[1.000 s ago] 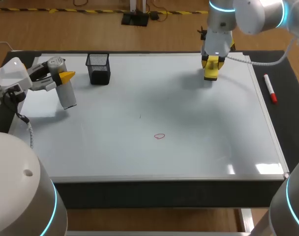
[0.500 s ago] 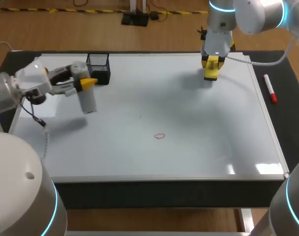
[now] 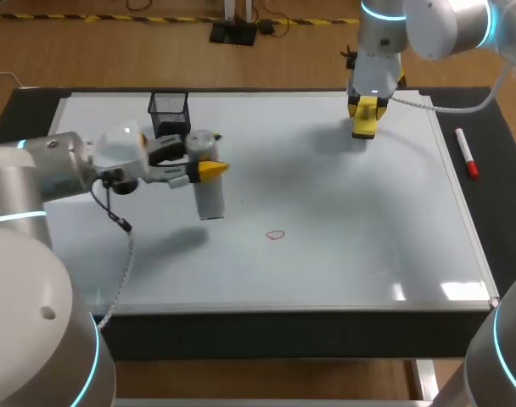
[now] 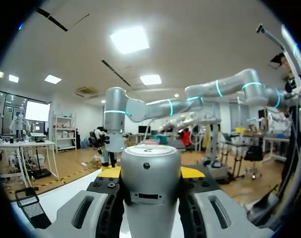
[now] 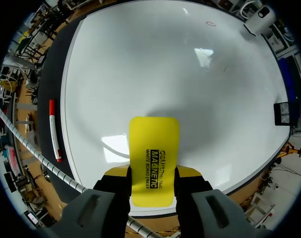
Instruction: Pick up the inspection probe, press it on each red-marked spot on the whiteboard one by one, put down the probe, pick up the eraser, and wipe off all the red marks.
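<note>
**Probe carried in toward the lone red mark**

Over the last second the left gripper [image 3: 209,168] has swung in from the whiteboard's left edge, passed the black mesh cup [image 3: 170,117], and now hangs near the middle of the board. Its yellow tips pinch the inspection probe [image 3: 210,197], a grey cylinder hanging roughly upright beneath them. The left wrist view shows the probe's barrel clamped on both sides. The one red mark [image 3: 276,235] I can see, a small loop, lies a little ahead and nearer the front edge, still apart from the probe. The shadow trailing beside the probe suggests its tip is off the surface. I'd judge the pressing step about to begin, needing a short carry and a descent.

The right gripper [image 3: 366,108] has not budged. It sits at the far right of the board, clamped on the yellow eraser [image 3: 365,123], waiting its turn.

The whiteboard [image 3: 368,220] is glossy, catching ceiling glare near the front corner. A red marker [image 3: 467,153] lies on the dark table [image 3: 500,195] just beside the board's right edge.
</note>
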Available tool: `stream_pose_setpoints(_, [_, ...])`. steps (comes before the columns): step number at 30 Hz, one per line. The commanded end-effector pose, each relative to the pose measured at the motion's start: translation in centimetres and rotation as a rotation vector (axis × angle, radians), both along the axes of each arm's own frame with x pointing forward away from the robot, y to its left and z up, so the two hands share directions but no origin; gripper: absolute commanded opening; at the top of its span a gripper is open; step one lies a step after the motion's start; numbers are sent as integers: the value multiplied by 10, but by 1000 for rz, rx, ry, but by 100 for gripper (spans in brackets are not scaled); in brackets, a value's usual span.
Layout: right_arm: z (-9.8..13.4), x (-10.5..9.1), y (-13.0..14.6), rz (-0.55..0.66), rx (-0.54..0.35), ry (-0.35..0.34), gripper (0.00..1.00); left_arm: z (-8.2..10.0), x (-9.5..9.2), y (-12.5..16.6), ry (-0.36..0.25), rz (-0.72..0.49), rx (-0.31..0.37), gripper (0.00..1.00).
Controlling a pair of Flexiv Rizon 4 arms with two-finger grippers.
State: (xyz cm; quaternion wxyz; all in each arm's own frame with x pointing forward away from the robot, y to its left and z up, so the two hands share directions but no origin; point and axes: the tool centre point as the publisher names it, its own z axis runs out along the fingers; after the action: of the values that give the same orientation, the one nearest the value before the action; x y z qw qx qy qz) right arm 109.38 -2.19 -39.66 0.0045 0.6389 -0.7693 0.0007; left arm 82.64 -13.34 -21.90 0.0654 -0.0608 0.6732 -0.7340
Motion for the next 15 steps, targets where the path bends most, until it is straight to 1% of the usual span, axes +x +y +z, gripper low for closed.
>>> stream_pose_setpoints(1, [1, 1, 0, 3, -3, 1, 0, 0, 1, -26, 1, -29, 21, 0])
stream_pose_setpoints(3, [1, 1, 0, 3, -3, 1, 0, -2, -3, -37, -1, -45, 25, 0])
stream_pose_setpoints(9, [1, 1, 0, 3, -3, 1, 0, -11, -10, -73, 11, -109, 8, 0])
stream_pose_setpoints(15, [1, 1, 0, 3, -3, 1, 0, -16, -15, -91, 15, -134, -15, 0])
